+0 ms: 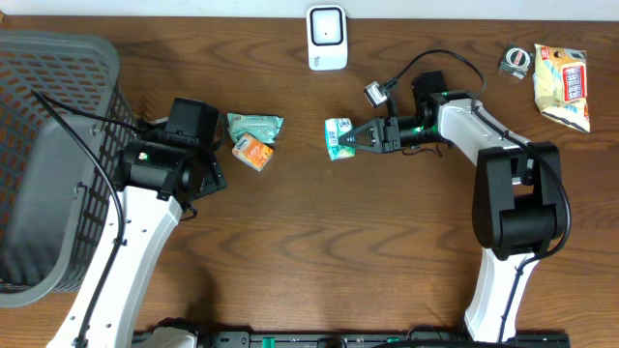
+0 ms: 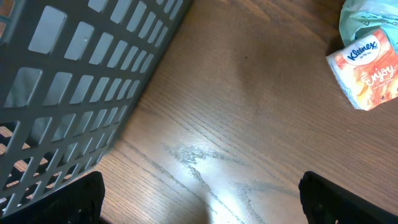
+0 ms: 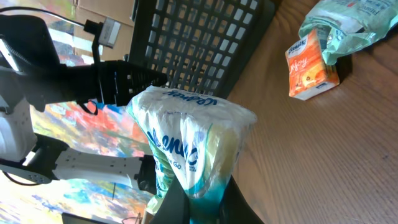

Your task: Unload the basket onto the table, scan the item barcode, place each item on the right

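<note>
My right gripper (image 1: 352, 138) is shut on a white and teal tissue pack (image 1: 338, 137), held sideways over the middle of the table. In the right wrist view the tissue pack (image 3: 189, 140) fills the centre, pinched at its teal end by the right gripper (image 3: 202, 198). A white barcode scanner (image 1: 327, 37) stands at the table's far edge, beyond the held pack. My left gripper (image 1: 205, 176) hovers high over bare wood beside the basket. In its wrist view the left gripper (image 2: 202, 205) is open, and nothing lies between its fingers (image 2: 79, 200).
A grey mesh basket (image 1: 48, 155) fills the left side. An orange Kleenex pack (image 1: 253, 152) and a green packet (image 1: 255, 126) lie just right of the left arm. A snack bag (image 1: 564, 85) and a small wrapped item (image 1: 517, 61) sit at the far right.
</note>
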{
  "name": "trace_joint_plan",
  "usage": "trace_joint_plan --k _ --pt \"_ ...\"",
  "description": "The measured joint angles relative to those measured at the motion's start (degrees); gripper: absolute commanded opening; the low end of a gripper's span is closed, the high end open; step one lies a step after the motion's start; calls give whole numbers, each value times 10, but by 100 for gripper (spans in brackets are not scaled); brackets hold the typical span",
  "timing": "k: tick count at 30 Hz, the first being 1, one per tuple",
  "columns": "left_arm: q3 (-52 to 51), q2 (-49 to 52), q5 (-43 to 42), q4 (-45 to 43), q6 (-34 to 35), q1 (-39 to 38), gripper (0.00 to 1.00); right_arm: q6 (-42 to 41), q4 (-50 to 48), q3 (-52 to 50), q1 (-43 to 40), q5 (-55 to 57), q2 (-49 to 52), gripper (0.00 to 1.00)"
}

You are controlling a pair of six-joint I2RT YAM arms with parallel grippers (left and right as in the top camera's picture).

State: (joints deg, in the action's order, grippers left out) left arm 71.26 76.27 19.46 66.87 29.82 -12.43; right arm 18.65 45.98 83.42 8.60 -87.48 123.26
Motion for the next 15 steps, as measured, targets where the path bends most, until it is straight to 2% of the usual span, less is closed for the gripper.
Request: trace_joint_plan --k 15 --pt "0 0 0 0 0 0 98 0 -3 0 0 0 0 1"
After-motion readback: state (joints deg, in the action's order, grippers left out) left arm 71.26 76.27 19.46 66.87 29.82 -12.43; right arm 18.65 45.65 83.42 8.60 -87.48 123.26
